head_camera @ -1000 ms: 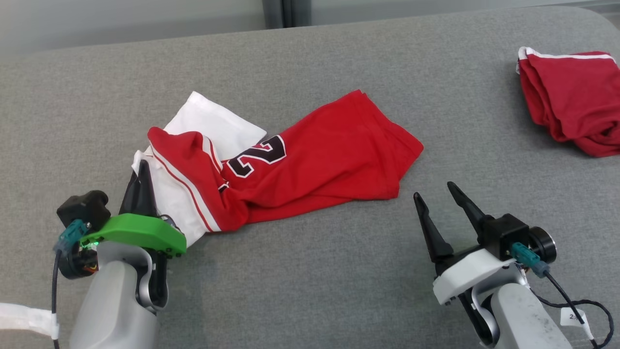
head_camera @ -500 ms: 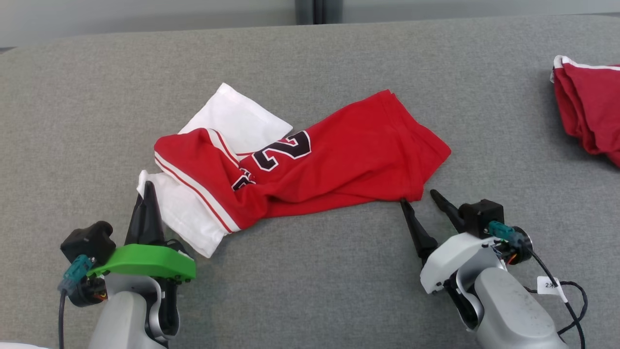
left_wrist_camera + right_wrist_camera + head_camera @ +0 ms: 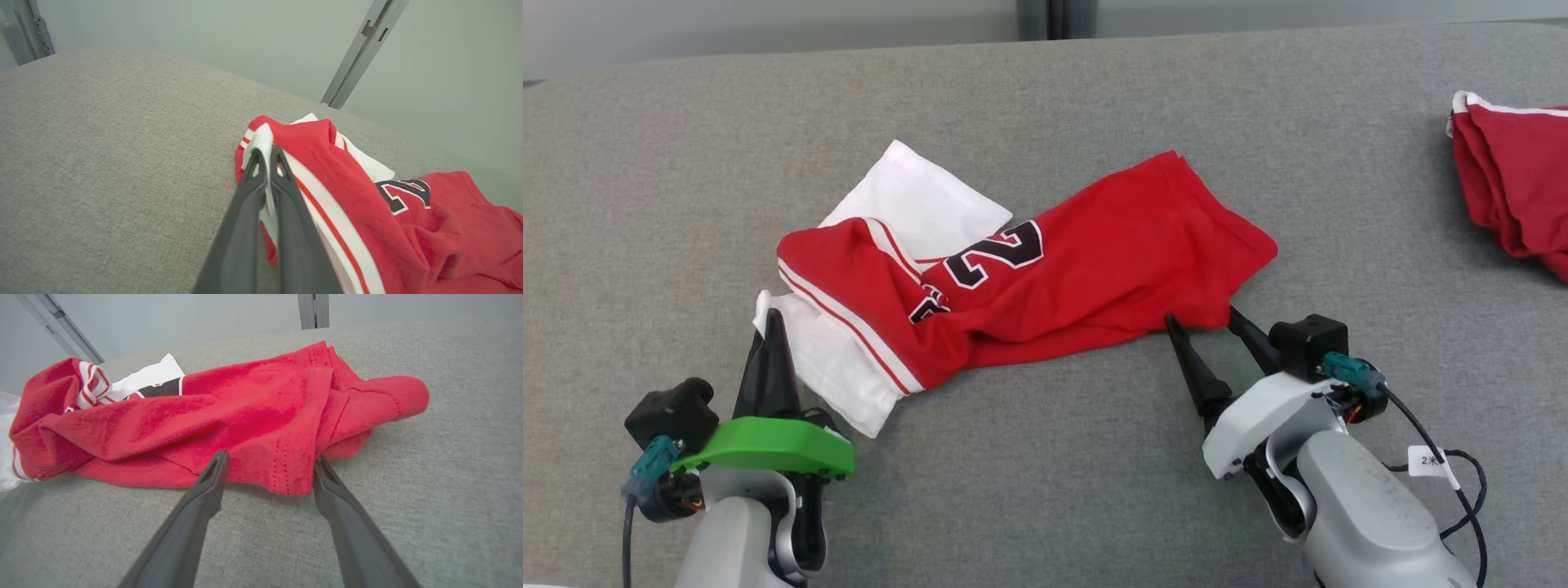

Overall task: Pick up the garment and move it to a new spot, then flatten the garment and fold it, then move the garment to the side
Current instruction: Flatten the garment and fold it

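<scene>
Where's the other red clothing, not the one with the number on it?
In the head view, the second red garment lies on the grey surface at the far right, apart from the numbered jersey and beyond the right gripper.

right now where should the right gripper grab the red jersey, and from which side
Take the near hem corner of the jersey, coming low from the robot's side along the grey surface. That doubled, stitched edge lies loose between the open fingers of the right gripper, and it's the end opposite the white edge the left gripper holds.
</scene>
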